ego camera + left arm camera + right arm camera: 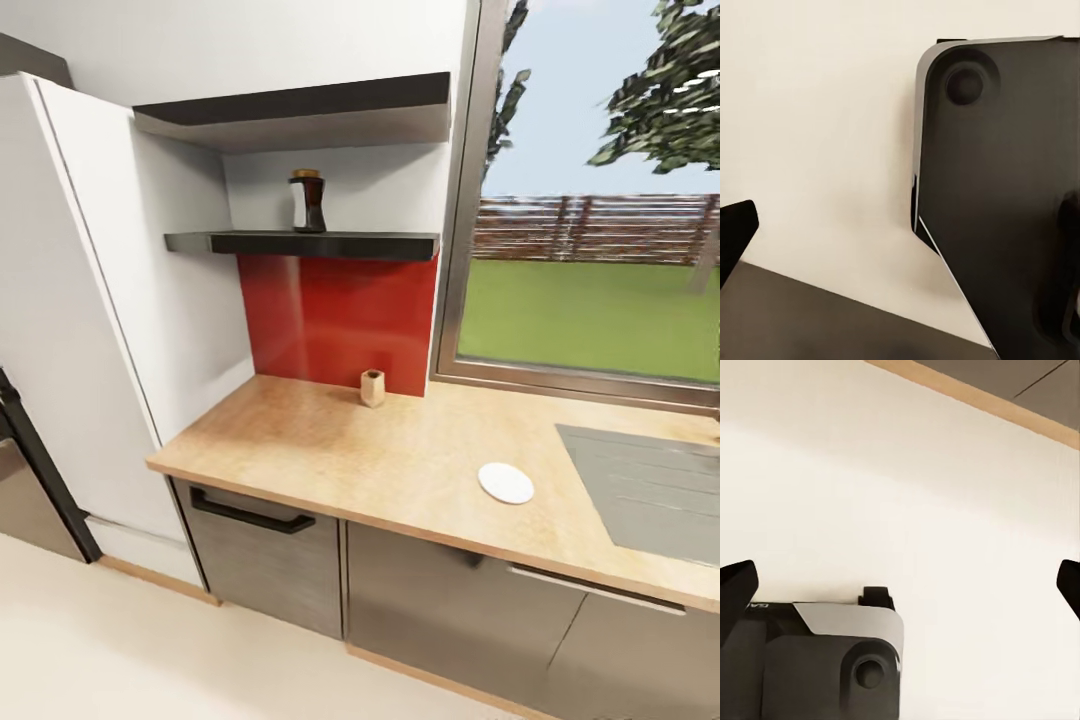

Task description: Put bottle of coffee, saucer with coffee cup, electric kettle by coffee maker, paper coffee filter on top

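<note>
Right gripper (900, 577) jaws are hanging wide and empty, left's unreadable; I'd be approaching squarely, reaching for the bottle of coffee (308, 202) on the shelf (300, 243).

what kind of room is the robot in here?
Most likely a home kitchen. The head view shows a wood-toned countertop with a steel sink set into it, cabinet fronts below, and a dark wall shelf carrying a bottle over a red backsplash, next to a garden window.

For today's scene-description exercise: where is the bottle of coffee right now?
In the head view, the bottle of coffee stands on the lower dark wall shelf, above the red backsplash and left of the window.
</note>
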